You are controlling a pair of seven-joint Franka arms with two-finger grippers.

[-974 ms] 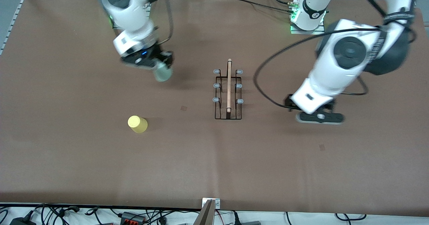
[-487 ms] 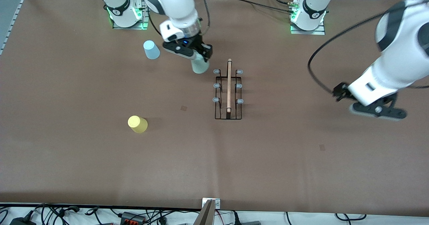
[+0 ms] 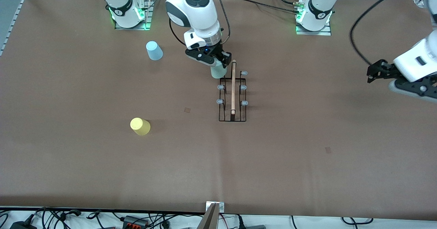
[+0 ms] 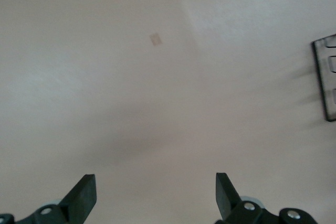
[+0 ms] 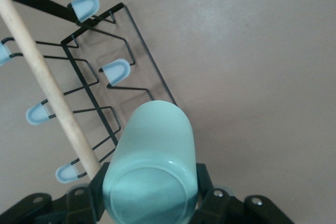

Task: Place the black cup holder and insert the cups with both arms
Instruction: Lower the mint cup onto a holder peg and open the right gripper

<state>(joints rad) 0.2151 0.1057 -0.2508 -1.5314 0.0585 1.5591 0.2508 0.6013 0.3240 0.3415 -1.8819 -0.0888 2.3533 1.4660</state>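
The black cup holder [image 3: 233, 96] stands mid-table with its wooden rod on top. It also shows in the right wrist view [image 5: 105, 87] and, at its corner, in the left wrist view [image 4: 325, 77]. My right gripper [image 3: 218, 62] is shut on the mint green cup [image 3: 218, 72], bottom up, over the holder's prong farthest from the front camera on the right arm's side. In the right wrist view the cup [image 5: 155, 150] sits between the jaws of the right gripper [image 5: 152, 195]. My left gripper [image 3: 413, 89] is open and empty [image 4: 156, 187] over bare table at the left arm's end.
A light blue cup [image 3: 154, 50] stands upside down near the right arm's base. A yellow cup [image 3: 140, 126] lies nearer the front camera, toward the right arm's end. Small tape marks [image 3: 187, 110] dot the brown table.
My right gripper carried the mint green cup from over bare table to the holder's end nearest the bases. My left gripper swung away from the holder toward its own end of the table.
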